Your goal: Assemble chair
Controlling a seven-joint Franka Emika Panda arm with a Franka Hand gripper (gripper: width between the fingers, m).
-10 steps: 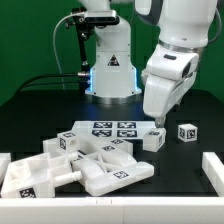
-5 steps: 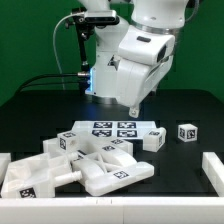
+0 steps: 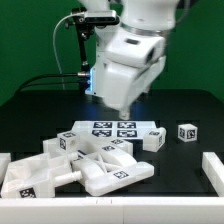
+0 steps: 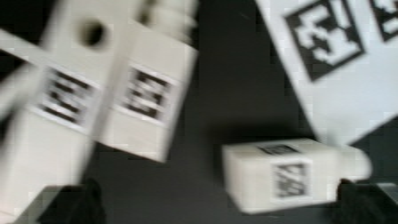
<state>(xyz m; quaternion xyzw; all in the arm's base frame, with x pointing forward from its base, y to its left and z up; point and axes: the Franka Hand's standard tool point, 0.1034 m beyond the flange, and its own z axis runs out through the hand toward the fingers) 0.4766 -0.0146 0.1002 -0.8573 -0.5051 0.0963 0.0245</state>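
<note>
black tabletop [image 3: 40, 118] under a green backdrop [image 3: 30, 40]: your two-finger gripper [image 4: 217, 203] hovers, jaws apart and empty, over a small white tagged plastic block [image 4: 285, 172] beside the marker board [image 4: 338, 45], moving away from that block, while chunky white chair panels [image 3: 90, 168] lie heaped nearby.

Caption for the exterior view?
Gripper hangs empty near the marker board; white chair parts heaped in front, one small block apart at the exterior view's right.

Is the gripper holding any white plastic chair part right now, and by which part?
Nothing is held: the gripper is open, and a small white tagged block lies free below it.
</note>
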